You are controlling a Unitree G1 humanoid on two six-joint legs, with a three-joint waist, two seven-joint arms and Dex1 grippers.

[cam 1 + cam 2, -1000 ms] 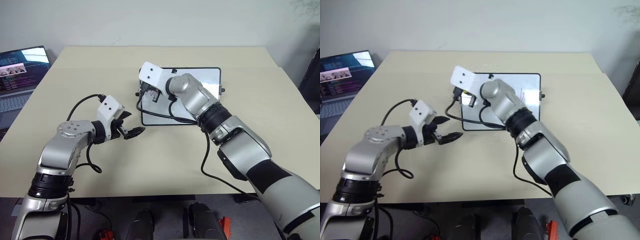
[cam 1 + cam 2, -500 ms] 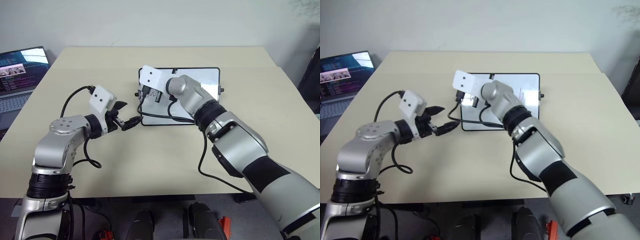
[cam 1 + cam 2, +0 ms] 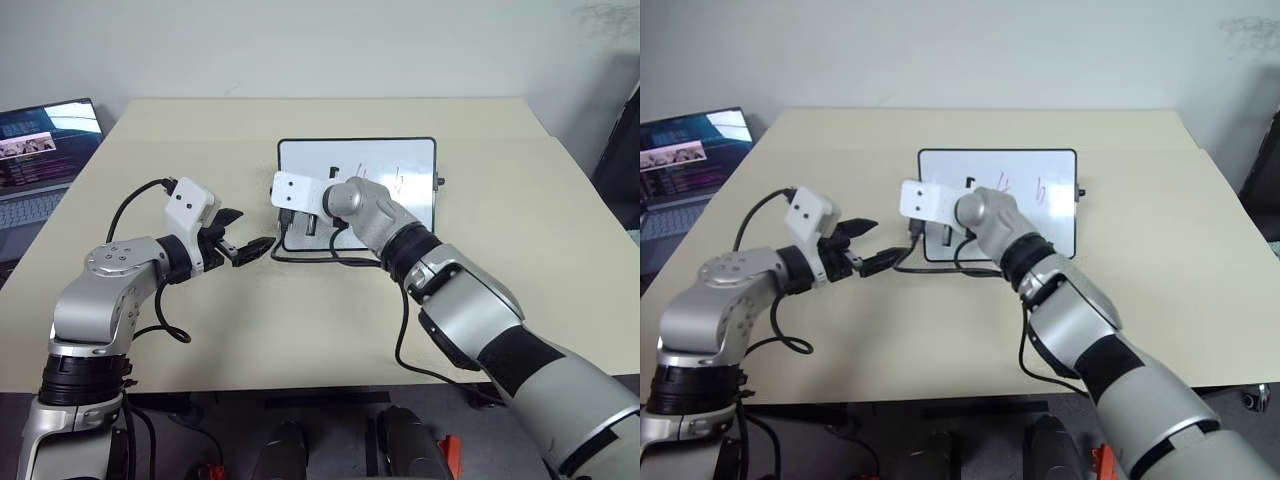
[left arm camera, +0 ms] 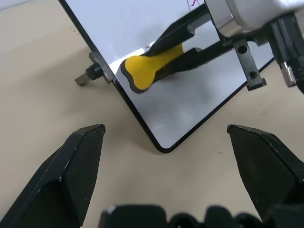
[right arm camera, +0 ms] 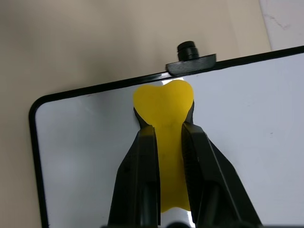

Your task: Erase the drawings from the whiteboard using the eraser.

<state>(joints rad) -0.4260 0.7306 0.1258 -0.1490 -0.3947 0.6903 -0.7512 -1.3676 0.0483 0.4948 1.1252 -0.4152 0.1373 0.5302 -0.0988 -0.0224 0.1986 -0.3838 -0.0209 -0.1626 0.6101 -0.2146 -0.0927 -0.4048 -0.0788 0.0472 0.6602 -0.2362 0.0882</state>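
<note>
The worktop (image 3: 300, 330) is a plain beige surface with the whiteboard (image 3: 400, 160) propped at a tilt near its middle, long side across the head views. A laptop (image 3: 35, 150) with a lit screen sits off the worktop's left edge.

The right arm reaches forward and across to the whiteboard's near-left area. The right hand (image 5: 166, 137) is clamped on the eraser (image 5: 164, 107), its two black fingers (image 5: 142, 171) pressing the yellow block from both sides. The yellow end projects past the fingertips and lies over the glossy white surface, close to the black frame and the small black side knob (image 5: 186, 47) on the board's left edge.

The left arm is bent at the worktop's left side. The left hand (image 3: 240, 250) hovers just off the whiteboard's near-left corner, fingers spread apart and holding nothing.

The drawings (image 3: 1020, 185) are in the upper middle of the board: a reddish squiggle and darker marks beside it, well apart from the eraser.
</note>
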